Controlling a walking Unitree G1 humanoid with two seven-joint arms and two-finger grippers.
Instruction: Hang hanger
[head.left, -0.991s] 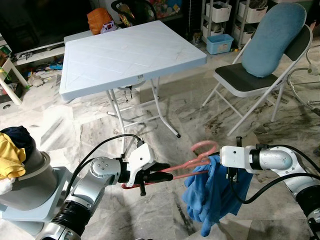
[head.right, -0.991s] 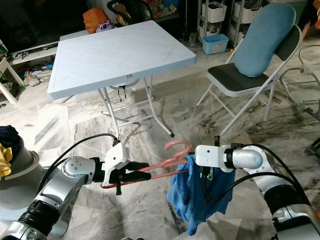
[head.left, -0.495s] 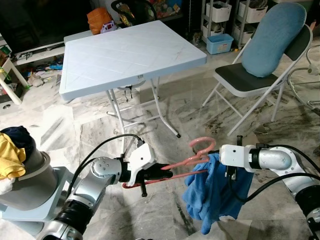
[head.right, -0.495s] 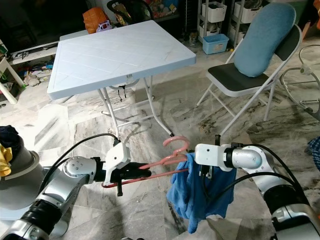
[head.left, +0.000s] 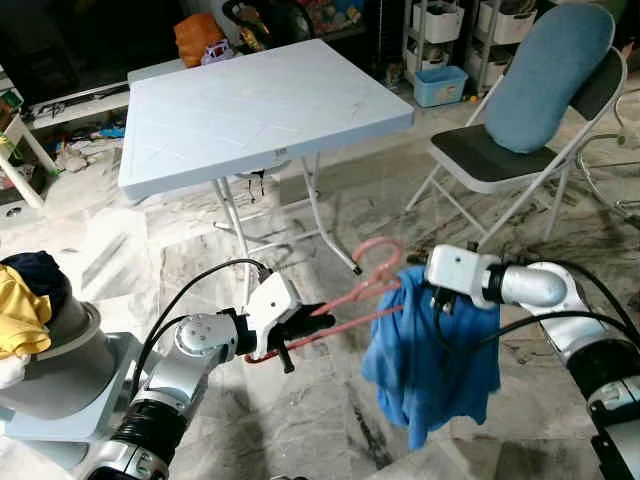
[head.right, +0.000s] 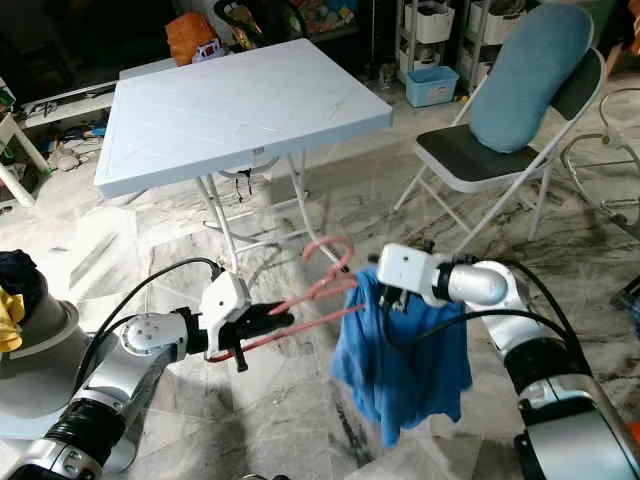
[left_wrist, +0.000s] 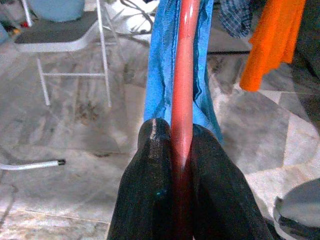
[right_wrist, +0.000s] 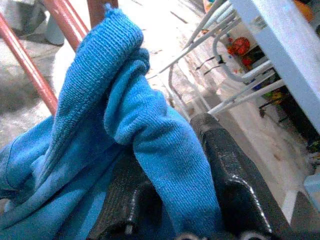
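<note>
A: Left eye view first. The left gripper (head.left: 300, 325) is clamped tight on one end of the pink hanger (head.left: 345, 303), its fingers pressed against the bar with no gap. Why hold it out by the end like that?

B: My guess is it leaves the rest of the bar free. The hanger runs from that gripper up and across to the right gripper (head.left: 440, 296), hook (head.left: 378, 258) topmost between the two, well above the floor (head.left: 300, 420).

A: And the right one?

B: It has the blue garment (head.left: 430, 350) pinched at the top edge, just beside the hanger's far end, so the cloth drapes straight down below it. That grip likely keeps the collar spread for threading onto the bar.

A: What do the wrist views add?

B: The left wrist view shows the bar (left_wrist: 182, 100) squeezed between both black fingers (left_wrist: 150, 190), with the garment straddling it further out. The right wrist view shows a fold of cloth (right_wrist: 150, 140) bunched between that gripper's fingers (right_wrist: 235, 175), closed on it, with the pink bars just beyond. The head views can't settle either grip so clearly.
</note>
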